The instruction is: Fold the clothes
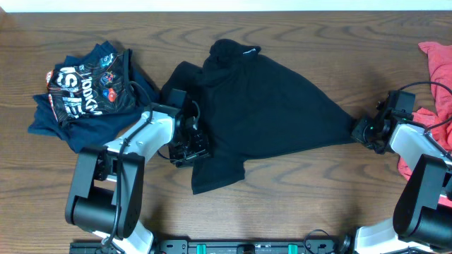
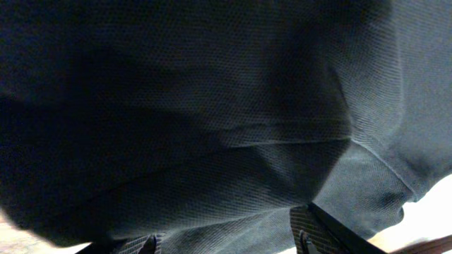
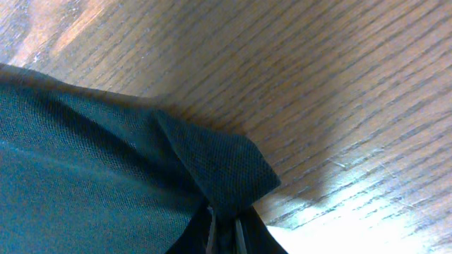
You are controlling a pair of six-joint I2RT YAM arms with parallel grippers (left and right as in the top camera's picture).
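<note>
Here's the black T-shirt (image 1: pixel 268 106), centre of the overhead frame, only partly spread: collar bunched toward the top, a flap hanging toward the bottom, and the body drawn out to a sharp point at centre right. At that point the right claw (image 1: pixel 361 132) is clamped tight on a corner of the cloth, low over the wood. Over at centre left, the left claw (image 1: pixel 189 147) is buried in the shirt's edge. Its wrist view is all dark weave, so whether it grips the fabric or merely sits under it, I cannot tell. This looks like the flattening stage, well before any fold. The next move calls for a sure hold on the left side, then an even pull apart to take out the bunching. For room, the tabletop (image 1: pixel 304 190) lies bare below the shirt and above its right half. The navy printed heap (image 1: pixel 88 95) sits near in the upper left, and the coral-red garment (image 1: pixel 439 70) crowds the right edge just behind the right arm, so pulling that way risks a snag.
</note>
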